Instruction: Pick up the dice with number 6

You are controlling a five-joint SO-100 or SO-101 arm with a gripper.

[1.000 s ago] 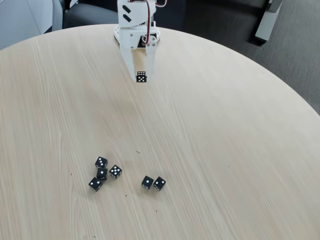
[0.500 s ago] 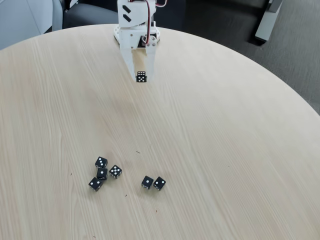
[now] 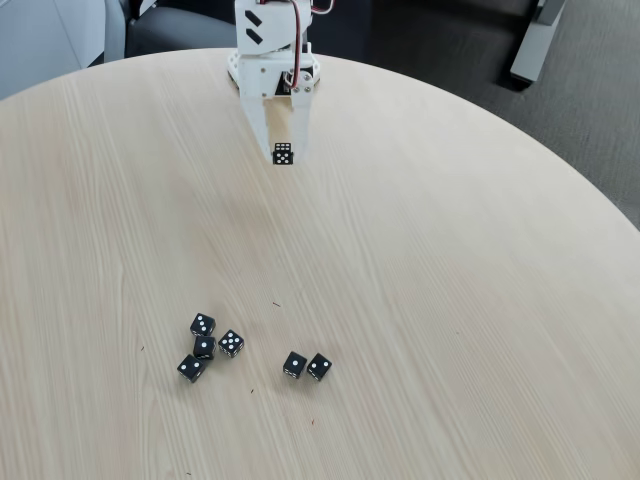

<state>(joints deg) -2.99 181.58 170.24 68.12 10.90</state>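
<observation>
Fixed view, looking down across a round light-wood bench (image 3: 420, 300). White arm (image 3: 272, 45) at the far edge, centre-left, w/ red wires at its top. The claw (image 3: 283, 153) points toward the near side, its two white fingers (image 3: 260, 125) clenched on a small black die, the dice with number 6 (image 3: 283, 153), which sits right at the fingertips at the far end of the bench; the face toward the camera has white pips, count too small to read for sure. Whether the die is lifted off the wood or resting on it, can't tell. Well apart from it, on the near-left part of the bench, lie six more black dice w/ white pips: a cluster of four (image 3: 205, 347) on the left, packed close or touching, and a pair (image 3: 306, 366) just right of them, side by side and touching. A few tiny dark specks on the wood near the dice. Beyond the bench edge, dark floor (image 3: 590, 110) at far right and a grey chair (image 3: 60, 30) at far left.
</observation>
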